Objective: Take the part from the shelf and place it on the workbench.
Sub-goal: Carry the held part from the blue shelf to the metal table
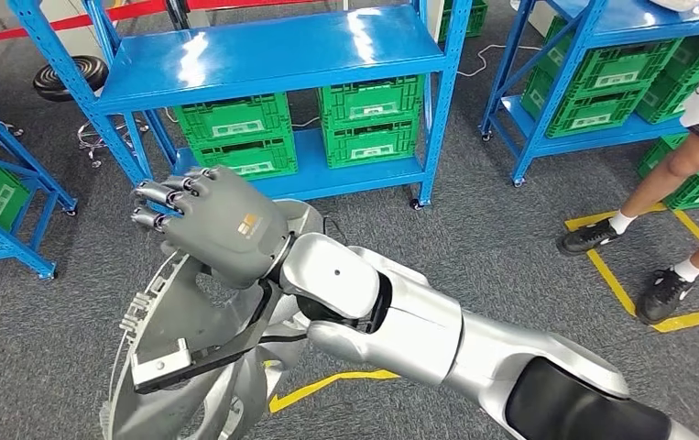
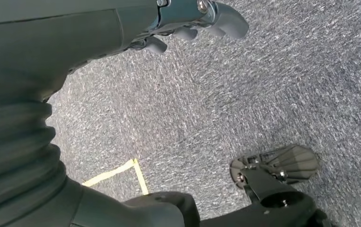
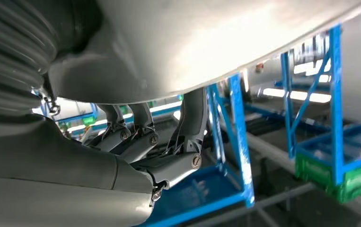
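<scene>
Head view shows the right hand (image 1: 222, 225) raised in front of the robot's body, fingers curled over the upper edge of a large silver part (image 1: 190, 353). That part is a curved, ribbed metal casting, and it hangs below the hand, above the grey carpet (image 1: 501, 220), away from any shelf. Right wrist view looks along the underside of the same part (image 3: 206, 42), a broad pale surface directly against the hand (image 3: 136, 146), whose dark fingers (image 3: 188, 127) hook up around its edge, so the hand grips it.

Behind the hand stands a blue metal shelf (image 1: 281, 55) with green plastic crates (image 1: 235, 133) on its lower level. A second blue shelf (image 1: 602, 37) with more green crates stands to the right. A person's legs (image 1: 666, 183) in dark shoes stand near yellow floor tape (image 1: 616, 284) at the right.

Left wrist view looks down at the carpet (image 2: 263, 85). The left hand (image 2: 190, 23) hangs there with its fingers open and nothing in them. A strip of yellow tape (image 2: 121, 172) marks the floor below.
</scene>
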Controlling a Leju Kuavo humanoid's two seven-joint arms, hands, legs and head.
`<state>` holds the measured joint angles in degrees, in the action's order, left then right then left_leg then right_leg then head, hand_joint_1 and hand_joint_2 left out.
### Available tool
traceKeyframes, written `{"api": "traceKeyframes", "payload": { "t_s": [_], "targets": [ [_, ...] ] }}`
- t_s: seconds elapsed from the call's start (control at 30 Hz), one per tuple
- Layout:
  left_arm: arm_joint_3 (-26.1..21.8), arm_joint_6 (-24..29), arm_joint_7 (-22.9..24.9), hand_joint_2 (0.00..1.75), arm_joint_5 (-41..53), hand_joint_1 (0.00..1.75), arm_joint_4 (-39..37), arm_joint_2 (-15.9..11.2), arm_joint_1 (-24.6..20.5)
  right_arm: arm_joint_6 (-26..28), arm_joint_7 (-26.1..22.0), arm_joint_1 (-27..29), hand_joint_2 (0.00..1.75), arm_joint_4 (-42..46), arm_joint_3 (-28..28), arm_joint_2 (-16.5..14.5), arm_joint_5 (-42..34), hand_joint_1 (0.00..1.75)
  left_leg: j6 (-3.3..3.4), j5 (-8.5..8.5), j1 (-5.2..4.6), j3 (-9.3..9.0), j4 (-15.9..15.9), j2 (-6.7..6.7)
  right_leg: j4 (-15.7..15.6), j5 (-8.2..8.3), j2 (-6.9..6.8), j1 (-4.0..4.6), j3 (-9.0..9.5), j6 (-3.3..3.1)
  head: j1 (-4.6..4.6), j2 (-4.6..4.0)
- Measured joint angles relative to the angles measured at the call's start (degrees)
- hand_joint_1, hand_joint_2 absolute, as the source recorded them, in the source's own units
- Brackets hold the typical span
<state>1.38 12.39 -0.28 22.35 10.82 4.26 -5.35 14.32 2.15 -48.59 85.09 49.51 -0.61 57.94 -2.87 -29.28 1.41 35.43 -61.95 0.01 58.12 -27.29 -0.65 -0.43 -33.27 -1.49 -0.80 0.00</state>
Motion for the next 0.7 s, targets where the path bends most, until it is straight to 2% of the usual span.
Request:
{"api": "traceKeyframes", "payload": {
  "t_s": [0.07, 0.1, 0.13, 0.17, 0.2, 0.27, 0.33, 0.37, 0.4, 0.43, 0.47, 0.53, 0.57, 0.6, 0.63, 0.67, 0.7],
  "targets": [
    [0.01, -0.05, 0.03, 1.75, 0.14, 0.00, -0.01, -0.10, 0.01, 0.68, 0.14, 0.29, 1.75, -0.16, -0.31, 0.36, 0.40, 1.75, -0.34, -3.73, 0.01, 3.15, -7.22, 0.00, 0.00, 0.16, -0.62, 0.15, -0.28, -0.42, 0.10, 0.00],
    [0.02, -0.07, 0.01, 1.75, 0.20, 0.00, -0.02, -0.17, 0.05, 0.78, 0.25, 0.48, 1.75, -0.30, -0.45, 0.55, 0.54, 1.75, -0.44, -4.86, 0.01, 4.53, -10.49, 0.01, 0.02, 0.21, -0.95, 0.26, -0.40, -0.49, 0.11, 0.00],
    [0.02, -0.07, -0.06, 1.75, 0.26, 0.00, -0.03, -0.26, 0.10, 0.83, 0.44, 0.69, 1.75, -0.44, -0.64, 0.73, 0.67, 1.75, -0.46, -4.96, 0.01, 5.16, -12.20, 0.02, 0.05, 0.25, -1.33, 0.37, -0.49, -0.54, 0.11, 0.00],
    [0.02, -0.07, -0.17, 1.75, 0.31, 0.00, -0.05, -0.38, 0.13, 0.86, 0.68, 0.83, 1.75, -0.57, -0.91, 0.91, 0.84, 1.75, -0.41, -3.93, 0.00, 4.72, -11.66, 0.08, 0.09, 0.26, -1.72, 0.46, -0.52, -0.55, 0.11, 0.00],
    [0.02, -0.07, -0.28, 1.75, 0.35, 0.00, -0.05, -0.53, 0.13, 0.89, 0.88, 0.92, 1.75, -0.67, -1.30, 1.06, 1.08, 1.75, -0.28, -2.13, -0.02, 3.24, -9.01, 0.33, 0.15, 0.24, -2.13, 0.51, -0.51, -0.53, 0.11, 0.00],
    [0.02, -0.07, -0.46, 1.75, 0.38, 0.00, -0.05, -0.78, 0.05, 0.99, 1.10, 1.10, 1.75, -0.75, -2.28, 1.24, 1.63, 1.75, 0.16, 0.92, -0.45, -0.91, -1.25, 2.13, 0.30, 0.16, -2.97, 0.68, -0.48, -0.35, 0.13, 0.00],
    [0.02, -0.07, -0.54, 1.75, 0.38, 0.00, -0.04, -0.91, -0.11, 1.11, 1.09, 1.48, 1.75, -0.75, -3.12, 1.38, 2.11, 1.75, 0.93, 1.60, -1.07, -2.96, 3.01, 3.60, 0.43, 0.13, -3.88, 0.96, -0.54, 0.03, 0.15, 0.00],
    [0.01, -0.07, -0.56, 1.75, 0.34, 0.00, -0.04, -0.93, -0.14, 1.18, 1.06, 1.75, 1.75, -0.75, -3.43, 1.46, 2.36, 1.75, 1.34, 1.47, -1.31, -2.99, 3.35, 3.49, 0.41, 0.17, -4.41, 1.07, -0.56, 0.27, 0.14, 0.00],
    [-0.02, -0.06, -0.58, 1.75, 0.22, 0.00, -0.04, -0.94, -0.10, 1.23, 1.02, 2.03, 1.75, -0.74, -3.65, 1.51, 2.64, 1.75, 1.79, 1.59, -1.20, -2.78, 3.56, 2.87, 0.40, 0.16, -4.93, 1.12, -0.52, 0.55, 0.13, 0.00],
    [-0.06, -0.04, -0.60, 1.75, 0.06, 0.00, -0.04, -0.93, 0.00, 1.27, 0.95, 2.31, 1.75, -0.74, -3.85, 1.56, 2.95, 1.75, 2.17, 1.72, -1.05, -2.68, 3.77, 2.26, 0.57, -0.05, -4.72, 1.04, -0.53, 0.91, 0.13, 0.00],
    [-0.11, -0.02, -0.61, 1.75, -0.15, 0.00, -0.04, -0.95, 0.10, 1.32, 0.82, 2.53, 1.75, -0.73, -4.01, 1.58, 3.24, 1.75, 2.54, 1.96, -0.88, -2.56, 3.91, 1.66, 1.44, -0.80, -3.82, 0.93, -0.88, 1.28, 0.10, 0.00],
    [-0.24, 0.08, -0.65, 1.75, -0.58, 0.00, -0.04, -0.98, 0.20, 1.40, 0.52, 2.95, 1.75, -0.73, -4.31, 1.70, 3.71, 1.75, 3.14, 2.40, -0.61, -2.31, 4.09, 0.56, 6.63, -4.00, -1.03, 0.58, -3.15, 1.88, 0.10, 0.00],
    [-0.34, 0.11, -0.69, 1.75, -0.82, 0.00, -0.05, -0.99, 0.23, 1.44, 0.36, 3.21, 1.75, -0.75, -4.43, 1.78, 3.90, 1.75, 3.33, 2.53, -0.59, -2.11, 4.07, -0.07, 10.67, -6.00, -0.10, 0.48, -5.02, 2.02, 0.09, 0.00],
    [-0.46, 0.14, -0.73, 1.75, -1.06, 0.00, -0.05, -0.99, 0.31, 1.46, 0.23, 3.52, 1.75, -0.81, -4.50, 1.84, 4.08, 1.75, 3.39, 2.63, -0.58, -1.93, 4.02, -0.74, 14.42, -7.44, 0.26, 0.39, -6.76, 2.11, 0.10, 0.00],
    [-0.57, 0.15, -0.75, 1.75, -1.24, 0.00, -0.07, -0.98, 0.45, 1.46, 0.15, 3.79, 1.75, -0.90, -4.54, 1.89, 4.22, 1.75, 3.38, 2.71, -0.55, -1.78, 3.93, -1.49, 16.72, -7.91, 0.39, 0.30, -7.86, 2.17, 0.10, 0.00],
    [-0.67, 0.15, -0.73, 1.75, -1.39, 0.00, -0.08, -0.98, 0.61, 1.48, 0.08, 3.96, 1.75, -1.02, -4.56, 1.91, 4.43, 1.75, 3.33, 2.76, -0.50, -1.66, 3.80, -2.27, 16.84, -7.25, 0.49, 0.19, -7.89, 2.20, 0.11, 0.00],
    [-0.74, 0.16, -0.64, 1.75, -1.46, 0.00, -0.09, -0.98, 0.74, 1.56, 0.05, 4.02, 1.75, -1.13, -4.60, 1.91, 4.79, 1.75, 3.20, 2.77, -0.42, -1.58, 3.63, -3.07, 14.64, -5.60, 0.72, 0.03, -6.78, 2.21, 0.11, 0.00]
  ]
}}
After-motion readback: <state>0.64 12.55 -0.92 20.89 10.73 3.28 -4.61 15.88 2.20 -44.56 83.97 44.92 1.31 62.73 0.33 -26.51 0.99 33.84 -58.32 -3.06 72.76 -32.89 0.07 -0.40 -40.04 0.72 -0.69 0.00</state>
